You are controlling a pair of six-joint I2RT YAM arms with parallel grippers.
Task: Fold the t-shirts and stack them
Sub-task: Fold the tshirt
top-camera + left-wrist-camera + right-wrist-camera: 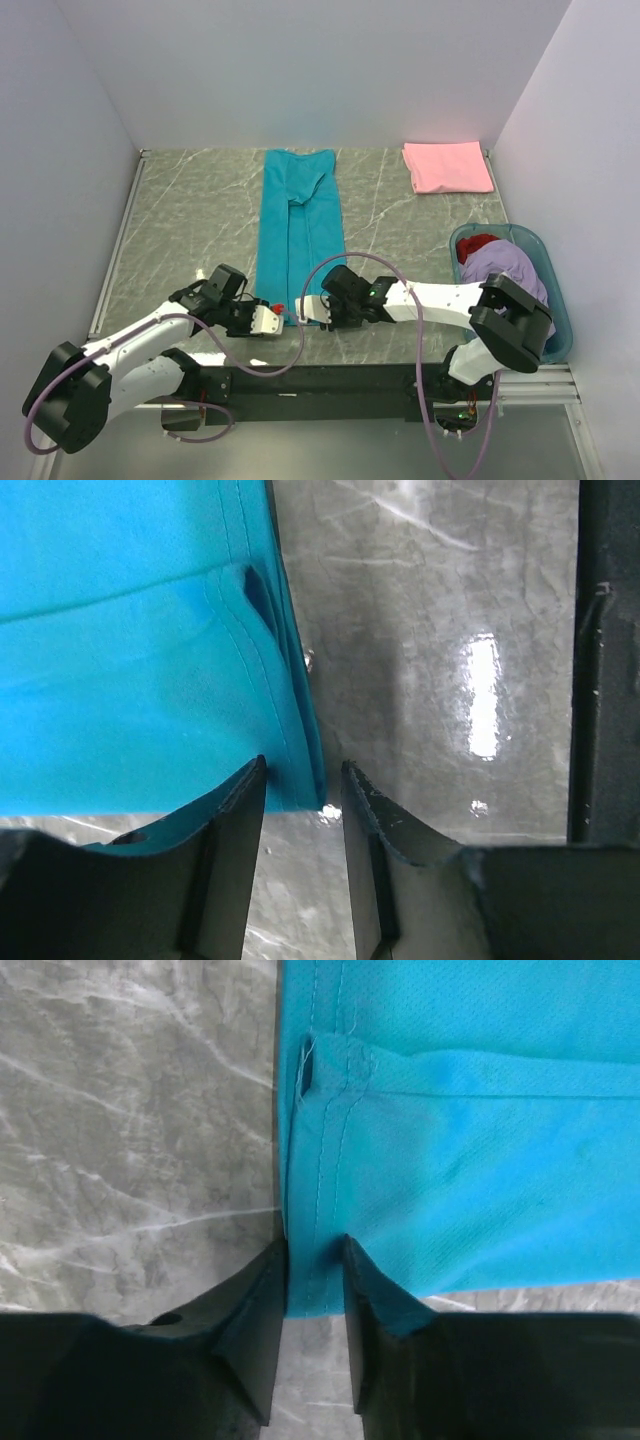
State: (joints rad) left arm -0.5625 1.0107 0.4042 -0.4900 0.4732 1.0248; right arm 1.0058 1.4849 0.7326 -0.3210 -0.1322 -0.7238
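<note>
A teal t-shirt (300,220), folded lengthwise into a narrow strip, runs from the back of the table towards me. My left gripper (266,318) is at its near left corner and my right gripper (308,309) at its near right corner. In the left wrist view the left gripper (300,770) stands open astride the hem corner (295,780), with bare table beside the cloth. In the right wrist view the right gripper (315,1245) is open but narrow, and flat hem (318,1280) fills the gap. A folded pink t-shirt (447,166) lies at the back right.
A teal plastic basket (563,322) stands at the right edge. It holds a lavender shirt (505,265) and a red one (478,243). White walls close in the grey marble table (190,220) on three sides. A black rail runs along the near edge.
</note>
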